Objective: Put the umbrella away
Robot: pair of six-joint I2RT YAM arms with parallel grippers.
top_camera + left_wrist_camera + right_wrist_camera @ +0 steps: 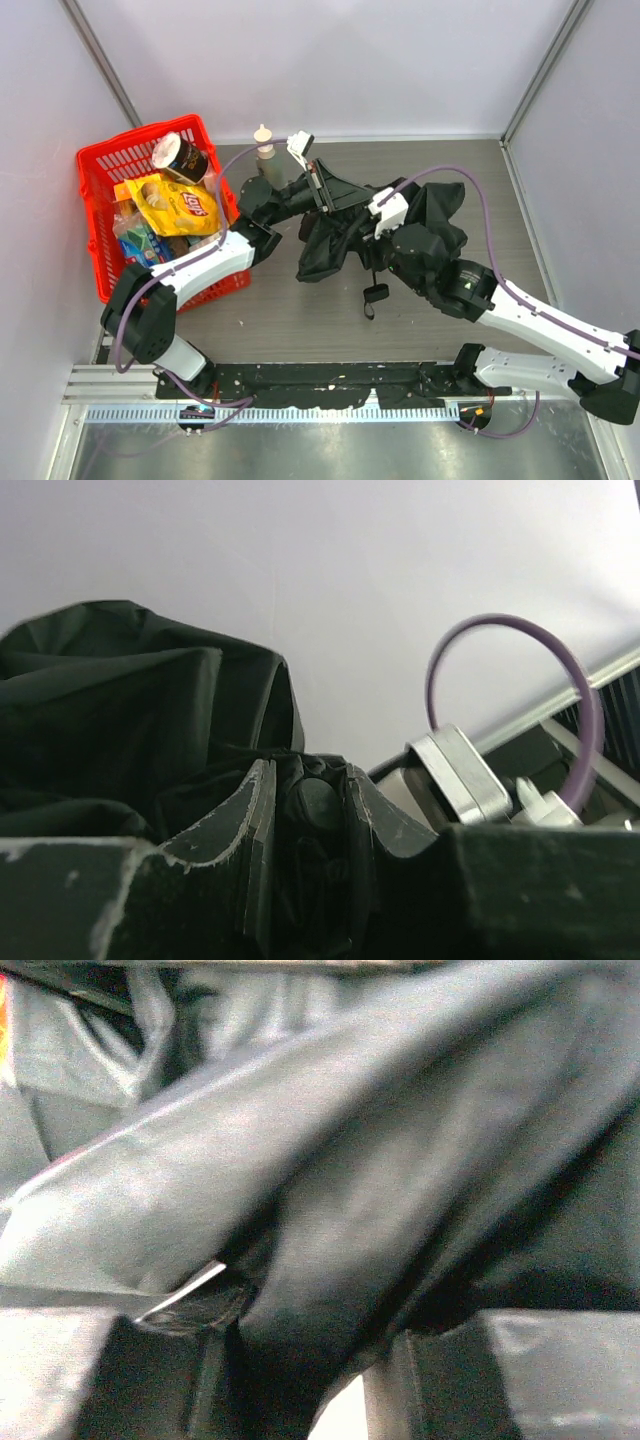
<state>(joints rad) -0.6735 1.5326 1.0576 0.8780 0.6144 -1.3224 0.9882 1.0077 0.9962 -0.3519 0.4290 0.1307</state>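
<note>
Left fingers (248,825) pinch a dark part of the one umbrella (335,240), held up above mid-counter (300,320) beside one red basket (98,172); right fingers (545,1370) straddle a fold of its fabric, and I cannot tell whether they grip it.

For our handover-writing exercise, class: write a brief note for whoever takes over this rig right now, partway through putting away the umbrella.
Left gripper: shut on the umbrella.
Right gripper: canopy lies between its fingers; whether it grips is unclear.
Umbrella: held up above mid-table, right of the basket, canopy loose and crumpled.
Done: both arms are at the umbrella.
Left: gather the canopy and stow the umbrella; where it goes is not shown.
</note>
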